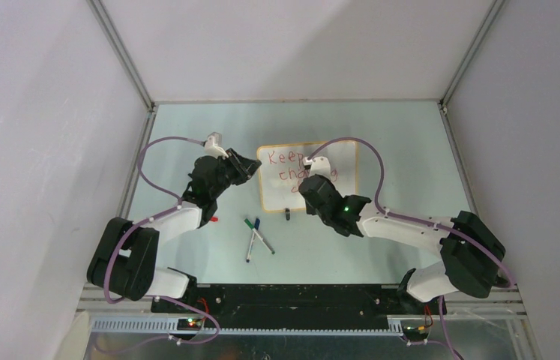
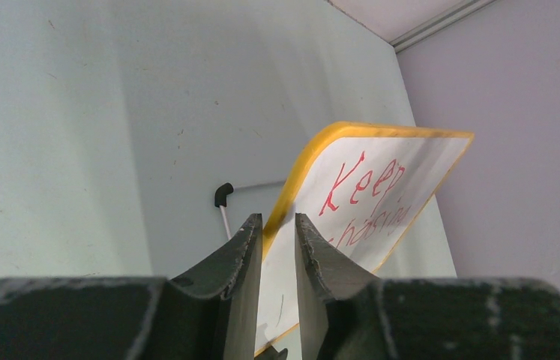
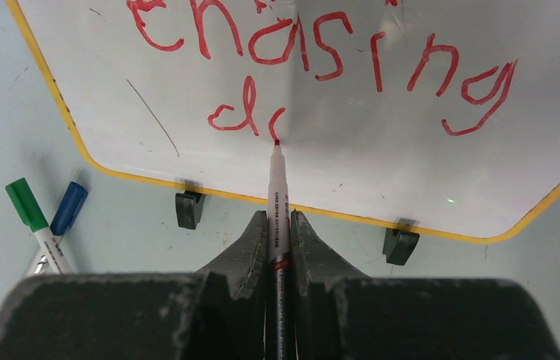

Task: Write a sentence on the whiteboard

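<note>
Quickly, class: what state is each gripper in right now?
Left gripper: nearly closed, empty.
Right gripper: closed on a red marker.

whiteboard [image 3: 381,180] | sentence [image 3: 321,60], red handwriting: line 1 "Keep", line 2 "chasing", line 3 reads "d" plus one partial stroke | marker [image 3: 277,187] barrel: print too small to read

Soft, even white light fills all three views, with no harsh glare. Faint, diffuse shadows sit close under the arms [image 1: 179,217] on the pale counter [image 1: 411,150], so light falls from above. In the wrist views the dark left pincer [image 2: 278,225] and right pincer [image 3: 279,219] look soft-edged up close. The red lettering [image 3: 329,52] on the whiteboard [image 3: 426,172] is crisp.
</note>
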`<act>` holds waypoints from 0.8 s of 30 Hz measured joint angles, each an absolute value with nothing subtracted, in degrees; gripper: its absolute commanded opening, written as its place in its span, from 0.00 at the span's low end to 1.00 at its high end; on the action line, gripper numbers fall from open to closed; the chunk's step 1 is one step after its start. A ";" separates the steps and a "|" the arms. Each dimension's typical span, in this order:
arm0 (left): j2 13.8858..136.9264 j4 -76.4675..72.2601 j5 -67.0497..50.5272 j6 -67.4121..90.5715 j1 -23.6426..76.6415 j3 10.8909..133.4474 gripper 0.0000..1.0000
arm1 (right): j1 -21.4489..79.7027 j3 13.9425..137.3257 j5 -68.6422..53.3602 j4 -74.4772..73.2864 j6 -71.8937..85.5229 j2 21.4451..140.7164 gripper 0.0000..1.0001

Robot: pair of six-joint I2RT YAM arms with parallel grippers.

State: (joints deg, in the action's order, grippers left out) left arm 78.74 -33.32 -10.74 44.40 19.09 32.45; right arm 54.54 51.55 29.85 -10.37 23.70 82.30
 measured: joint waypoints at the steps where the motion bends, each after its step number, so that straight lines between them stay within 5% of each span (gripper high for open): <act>1: 78.74 -33.32 -10.76 44.40 19.09 32.45 0.27 | 54.43 51.55 29.69 -10.26 23.64 82.30 0.00; 24: 78.74 -33.32 -10.76 44.40 19.09 32.45 0.26 | 53.23 51.55 28.99 -8.10 22.50 81.73 0.00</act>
State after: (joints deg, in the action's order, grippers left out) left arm 78.74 -33.32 -10.76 44.40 19.09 32.45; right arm 53.23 51.55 28.99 -8.10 22.50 81.73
